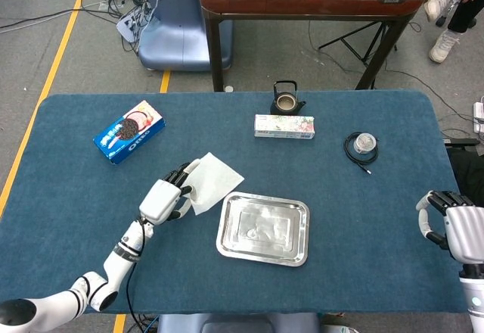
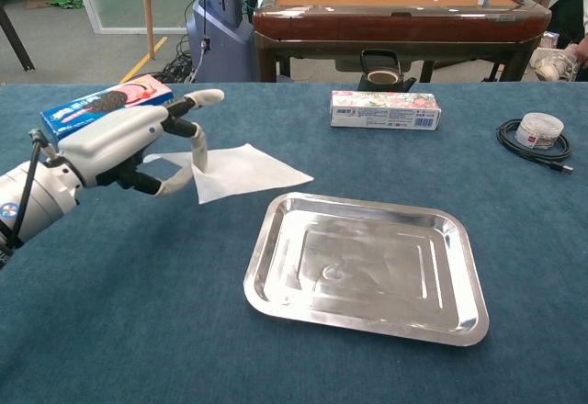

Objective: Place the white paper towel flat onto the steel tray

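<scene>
The white paper towel point(image 2: 246, 169) lies on the blue tablecloth just left of and behind the steel tray point(image 2: 367, 271), which has nothing in it. My left hand point(image 2: 129, 142) pinches the towel's left edge between thumb and a finger, and that edge is raised off the cloth while the rest still lies flat. In the head view the left hand point(image 1: 166, 199) sits at the near left corner of the towel point(image 1: 215, 180), beside the tray point(image 1: 265, 229). My right hand point(image 1: 454, 228) hangs at the table's right edge, holding nothing.
An Oreo box point(image 1: 128, 131) lies at the back left, close behind the left hand. A long pastel box point(image 1: 284, 126) and a small teapot point(image 1: 286, 100) stand at the back middle. A coiled cable with a small round jar point(image 1: 364, 144) lies at the back right.
</scene>
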